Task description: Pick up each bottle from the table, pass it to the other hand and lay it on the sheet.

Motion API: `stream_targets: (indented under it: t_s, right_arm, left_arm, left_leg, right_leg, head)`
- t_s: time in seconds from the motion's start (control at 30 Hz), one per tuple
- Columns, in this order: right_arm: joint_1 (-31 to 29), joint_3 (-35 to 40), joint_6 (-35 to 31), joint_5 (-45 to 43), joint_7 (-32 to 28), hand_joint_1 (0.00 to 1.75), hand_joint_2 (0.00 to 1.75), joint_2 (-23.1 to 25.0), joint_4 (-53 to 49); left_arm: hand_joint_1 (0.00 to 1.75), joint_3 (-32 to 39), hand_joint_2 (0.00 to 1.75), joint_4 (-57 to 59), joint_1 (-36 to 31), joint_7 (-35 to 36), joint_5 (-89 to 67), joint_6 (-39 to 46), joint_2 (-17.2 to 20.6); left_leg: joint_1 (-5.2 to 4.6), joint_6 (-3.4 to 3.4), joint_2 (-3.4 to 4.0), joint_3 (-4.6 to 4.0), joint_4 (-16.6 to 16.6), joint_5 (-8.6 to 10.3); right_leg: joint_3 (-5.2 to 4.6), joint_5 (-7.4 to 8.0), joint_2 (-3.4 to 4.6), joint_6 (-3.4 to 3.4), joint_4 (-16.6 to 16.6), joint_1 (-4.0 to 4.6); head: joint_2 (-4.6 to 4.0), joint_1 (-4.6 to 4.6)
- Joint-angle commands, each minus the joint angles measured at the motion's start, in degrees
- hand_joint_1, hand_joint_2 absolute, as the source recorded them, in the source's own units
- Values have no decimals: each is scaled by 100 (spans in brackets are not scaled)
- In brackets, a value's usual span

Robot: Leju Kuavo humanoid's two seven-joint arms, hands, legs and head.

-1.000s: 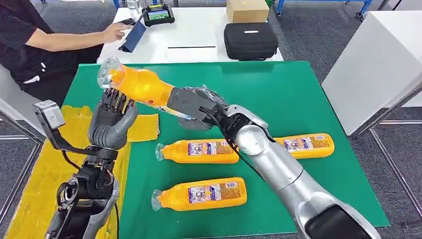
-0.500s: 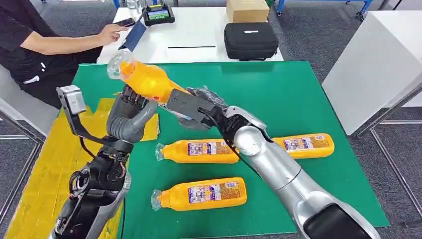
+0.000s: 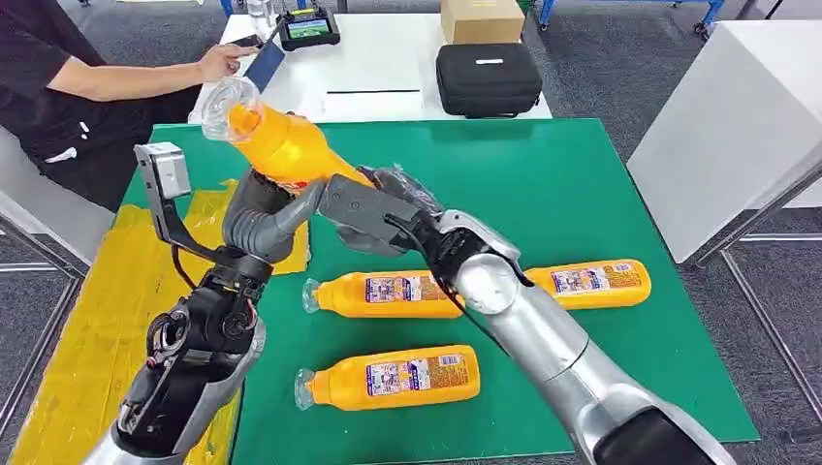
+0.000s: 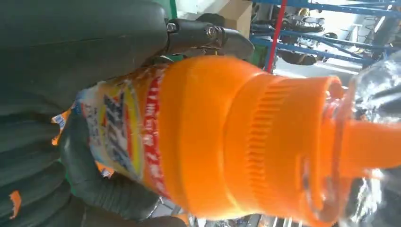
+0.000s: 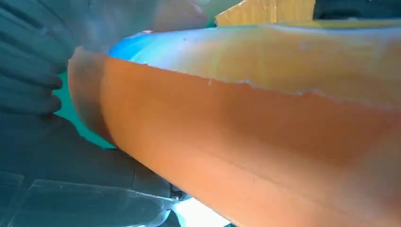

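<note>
Overhead, green table [image 3: 582, 174] mid-frame, yellow sheet [image 3: 87, 339] at lower left
Right hand [image 3: 373, 213] grasps the raised orange bottle [image 3: 276, 140]; left hand [image 3: 262, 218] cups its underside, grasp unclear

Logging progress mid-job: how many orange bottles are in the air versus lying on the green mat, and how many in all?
Orange bottles held up between the hands: 1, the raised bottle, gripped by the right hand with the left hand at it.
Orange bottles lying on the green mat: 3, the near bottle, middle bottle and far-right bottle.
Total: 4
</note>
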Motion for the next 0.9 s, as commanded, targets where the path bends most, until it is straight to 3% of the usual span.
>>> stream_targets:
  t_s: [0.03,0.07,0.1,0.23,0.43,0.73,0.77,0.8,0.9]
  right_arm:
    - [-53,701,54,76,56,157,175,-10,-209]
    - [-17,795,80,199,36,152,175,-29,-275]
    - [83,820,95,281,31,159,175,-18,-358]
    - [453,1270,369,566,68,159,175,-35,-526]
    - [496,1988,517,1124,-99,164,175,-32,-263]
    - [437,2003,514,1120,-100,161,175,55,-182]
    - [426,2012,510,1120,-102,161,175,68,-165]
    - [401,2018,496,1121,-106,161,175,86,-129]
    - [353,1966,440,1073,-121,164,175,102,-29]
  left_arm:
    - [0,-579,175,295,-274,78,-57,-31,-91]
    - [0,-547,175,280,-249,64,-68,-3,-87]
    - [0,-516,175,262,-224,54,-74,11,-77]
    - [0,-377,175,172,-116,-18,-78,84,-2]
    - [0,-384,175,144,-77,-56,-80,112,-58]
    - [0,-415,175,152,-97,-65,126,13,-111]
    - [70,-423,175,157,-100,-78,181,-7,-114]
    - [175,-447,175,160,-112,-126,229,-42,-116]
    - [175,-470,175,167,-122,-231,362,-64,-116]
  left_leg:
    - [2,-10,-1,10,0,-5]
    - [3,-9,-3,8,-1,-3]
    - [3,-13,-3,14,1,-6]
    - [4,-14,1,22,-8,-6]
    - [6,-12,3,13,-4,-5]
    - [8,-16,-5,15,0,-8]
    - [6,-12,-6,7,-1,-4]
    - [7,-18,-8,17,1,-10]
    - [7,-16,-6,12,2,-9]
  right_leg:
    - [11,-6,4,-7,0,1]
    - [11,-4,1,-6,-3,2]
    - [18,-8,3,-9,-1,2]
    - [25,-6,7,-11,-10,4]
    - [17,-5,7,-9,-6,5]
    - [20,-10,1,-13,-3,6]
    - [12,-7,-1,-10,-3,4]
    - [24,-14,-1,-14,-2,5]
    - [18,-12,0,-13,0,6]
  head:
    - [0,0]
    - [0,0]
    - [0,2]
    - [0,0]
    - [0,-2]
    - [0,-2]
    - [0,0]
    - [0,0]
    - [0,0]
